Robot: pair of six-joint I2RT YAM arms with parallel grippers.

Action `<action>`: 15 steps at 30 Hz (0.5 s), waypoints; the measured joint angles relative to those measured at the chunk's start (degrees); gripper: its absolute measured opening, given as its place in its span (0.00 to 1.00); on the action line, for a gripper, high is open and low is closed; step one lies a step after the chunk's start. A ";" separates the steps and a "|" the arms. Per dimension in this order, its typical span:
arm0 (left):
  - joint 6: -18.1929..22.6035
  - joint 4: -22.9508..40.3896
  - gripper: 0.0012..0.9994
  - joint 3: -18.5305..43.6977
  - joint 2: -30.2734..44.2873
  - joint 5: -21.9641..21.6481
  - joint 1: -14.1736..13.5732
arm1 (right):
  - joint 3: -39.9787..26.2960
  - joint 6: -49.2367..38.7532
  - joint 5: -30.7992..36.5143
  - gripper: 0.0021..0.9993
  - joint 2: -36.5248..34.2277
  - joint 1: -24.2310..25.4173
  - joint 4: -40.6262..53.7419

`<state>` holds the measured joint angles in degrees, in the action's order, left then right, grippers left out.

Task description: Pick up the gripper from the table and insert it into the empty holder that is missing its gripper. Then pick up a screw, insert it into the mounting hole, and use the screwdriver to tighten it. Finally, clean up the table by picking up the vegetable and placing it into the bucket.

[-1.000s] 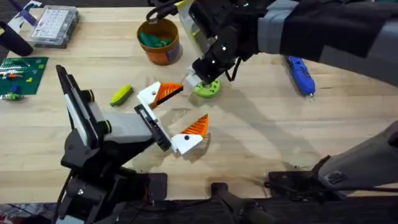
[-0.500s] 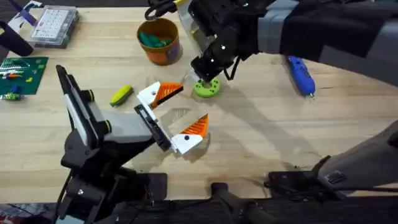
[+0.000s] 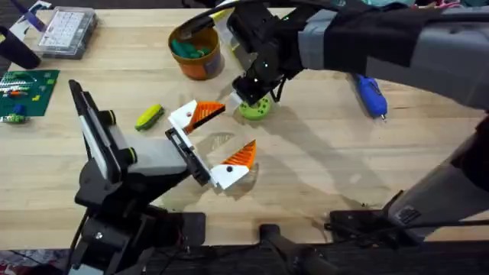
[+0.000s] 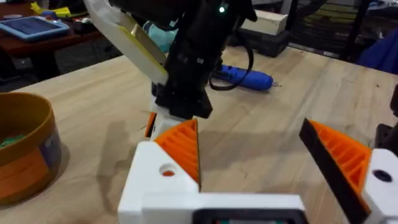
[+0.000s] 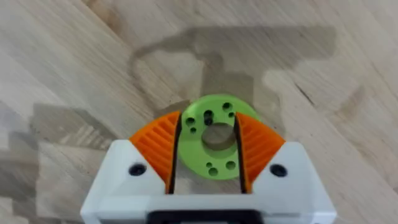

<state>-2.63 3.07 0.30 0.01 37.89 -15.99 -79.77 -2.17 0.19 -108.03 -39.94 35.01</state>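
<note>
**Right pincer settles over the green disc**

From overhead, the right arm reaches across to the far middle of the counter [image 3: 321,176], its pincer [image 3: 248,95] down on the green disc [image 3: 256,108]. The orange bucket [image 3: 196,50] stands just beyond it toward the far edge, the vegetable [image 3: 149,116] lies nearer the left edge, and the screwdriver [image 3: 370,93] lies toward the right edge. The left pincer [image 3: 216,143] hangs wide open and empty, nearer the front edge.

In the left wrist view, its orange pads [image 4: 184,149] stand well apart with nothing between.

In the right wrist view, the right pincer's left pad is at the disc's left edge, while its right pad overlaps the disc's right part. Squeezing evenly across its width, then lifting straight up, should keep the flat part from tipping or sliding out.
</note>
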 joint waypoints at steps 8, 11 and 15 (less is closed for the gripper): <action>0.00 0.00 0.99 0.00 0.00 0.00 0.00 | 0.00 0.00 0.00 0.45 0.00 0.00 -0.73; 0.00 0.00 0.99 0.00 0.00 0.00 0.00 | 0.00 0.00 0.00 0.45 0.00 0.00 -0.76; 0.00 0.00 0.99 0.00 0.00 0.00 0.00 | 0.00 0.00 0.00 0.45 0.00 0.00 -0.80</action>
<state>-2.63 3.07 0.30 0.01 37.89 -15.99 -79.77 -2.17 0.19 -108.03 -39.94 34.22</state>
